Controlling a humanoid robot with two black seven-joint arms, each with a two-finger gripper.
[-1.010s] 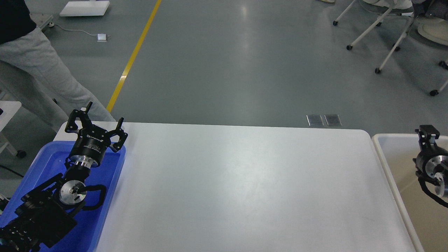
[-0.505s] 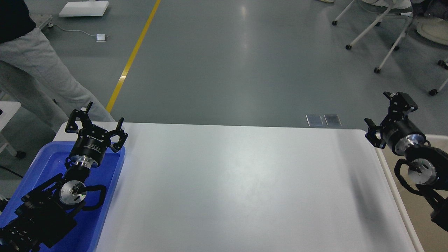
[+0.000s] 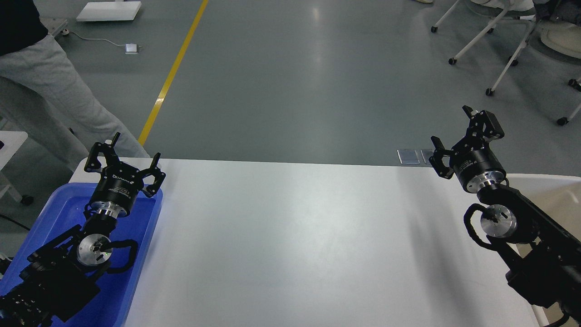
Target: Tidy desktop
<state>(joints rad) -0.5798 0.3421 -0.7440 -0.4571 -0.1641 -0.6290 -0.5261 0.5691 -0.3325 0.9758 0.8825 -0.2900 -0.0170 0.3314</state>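
Note:
The desktop [image 3: 299, 245] is a large glossy white tabletop with rounded corners; its visible surface is bare. My left gripper [image 3: 125, 153] is open and empty, held above the far end of the blue tray at the desktop's far left corner. My right gripper [image 3: 462, 136] is open and empty, held above the desktop's far right corner.
A blue plastic tray [image 3: 140, 218] lies at the left edge under my left arm. An off-white bin with a beige inside [image 3: 551, 195] stands at the right, partly behind my right arm. A person in grey trousers [image 3: 54, 95] stands at the far left. Wheeled chairs [image 3: 499, 41] stand far right.
My right arm has swung left and up from over the bin to above the desktop's far right corner, its fingers still spread. My left arm has not moved.

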